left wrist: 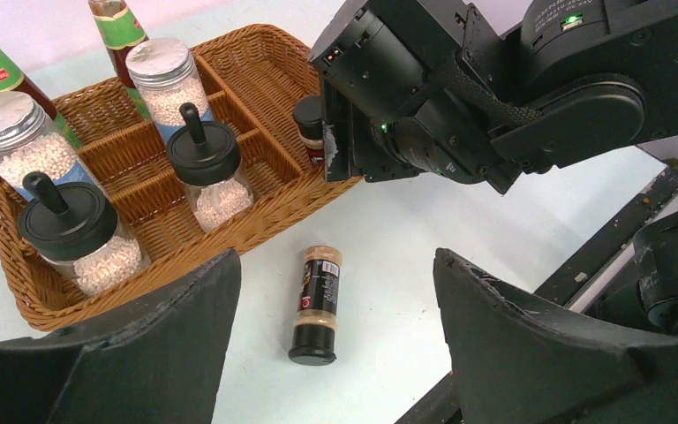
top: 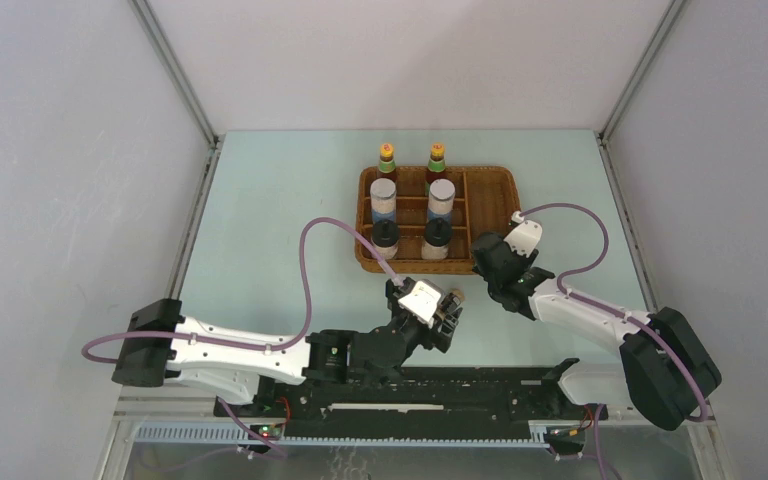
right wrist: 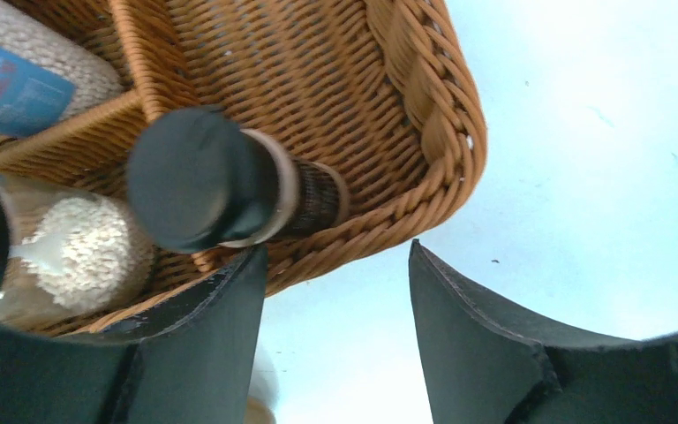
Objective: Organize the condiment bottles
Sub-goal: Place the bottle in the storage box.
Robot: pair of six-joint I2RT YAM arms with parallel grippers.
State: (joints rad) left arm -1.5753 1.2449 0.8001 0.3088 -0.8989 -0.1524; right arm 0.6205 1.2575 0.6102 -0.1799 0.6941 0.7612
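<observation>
Left wrist: L gripper jaws were wide over last tiny btl, lying on table just beside tray, prob lined up for pick. R gripper jaws part-open, empty; 2nd tiny btl stood in tray corner.

Seven bottles stand in the basket, and one tiny dark bottle lies flat on the table nearby.

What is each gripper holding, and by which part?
Nothing. The left gripper hangs open over a tiny dark bottle lying on the table; the right gripper is open near a black-capped bottle standing in the brown wicker tray.
</observation>
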